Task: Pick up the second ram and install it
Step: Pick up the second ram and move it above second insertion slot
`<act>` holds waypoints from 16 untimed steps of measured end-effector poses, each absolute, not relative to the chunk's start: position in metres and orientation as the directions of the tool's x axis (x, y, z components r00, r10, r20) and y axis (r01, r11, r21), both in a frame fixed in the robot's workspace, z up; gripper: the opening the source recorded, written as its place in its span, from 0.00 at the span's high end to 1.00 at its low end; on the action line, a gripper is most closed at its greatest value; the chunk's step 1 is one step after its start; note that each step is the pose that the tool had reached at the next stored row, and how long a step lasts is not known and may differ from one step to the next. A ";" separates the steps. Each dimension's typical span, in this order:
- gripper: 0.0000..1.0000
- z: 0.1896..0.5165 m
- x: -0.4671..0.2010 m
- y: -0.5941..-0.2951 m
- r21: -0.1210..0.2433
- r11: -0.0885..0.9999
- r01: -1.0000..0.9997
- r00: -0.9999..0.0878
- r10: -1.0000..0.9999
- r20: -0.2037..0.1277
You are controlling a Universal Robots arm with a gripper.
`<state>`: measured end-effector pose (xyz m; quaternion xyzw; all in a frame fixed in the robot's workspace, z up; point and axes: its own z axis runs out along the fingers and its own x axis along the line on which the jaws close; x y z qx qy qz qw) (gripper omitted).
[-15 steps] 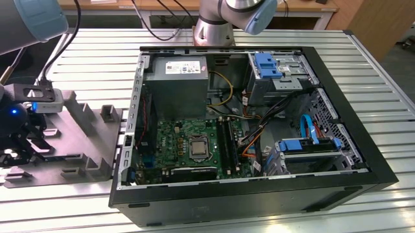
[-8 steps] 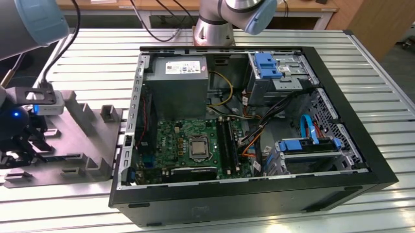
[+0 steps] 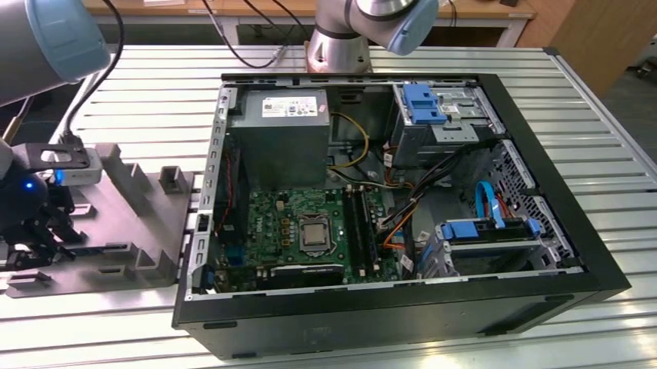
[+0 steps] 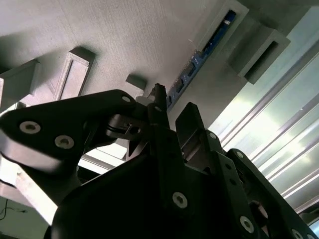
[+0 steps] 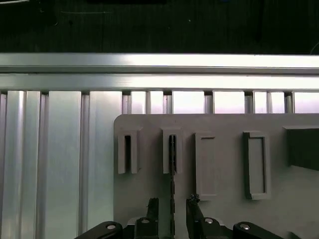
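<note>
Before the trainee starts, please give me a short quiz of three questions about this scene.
1. True or false: the second ram stands in a slot of the grey tray.
2. The jaws of the gripper are: A open, one on each side of the ram; B shut on the ram; C shut on nothing.
3. Fill in: in the exterior view, the tray lies on the ___ of the computer case.
Key: 1 true; 2 A; 3 left.

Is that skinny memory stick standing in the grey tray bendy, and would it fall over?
Probably stiff: the second ram looks like a straight, thin board. It stands on edge in the tray slot, so outside it would likely tip. So thin, probably light and fragile.
</note>
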<state>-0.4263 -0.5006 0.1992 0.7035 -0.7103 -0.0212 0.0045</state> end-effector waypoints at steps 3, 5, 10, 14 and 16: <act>0.64 0.199 -0.427 -0.501 0.036 0.008 -0.999 -0.009 -1.000 -0.023; 0.64 0.199 -0.428 -0.501 0.028 0.006 -1.000 -0.006 -1.000 -0.023; 0.64 0.199 -0.429 -0.501 -0.011 -0.005 -1.000 0.006 -1.000 -0.026; 0.64 0.198 -0.432 -0.500 -0.011 -0.008 -1.000 0.008 -1.000 -0.023; 0.64 0.198 -0.432 -0.500 -0.011 -0.009 -1.000 0.009 -1.000 -0.021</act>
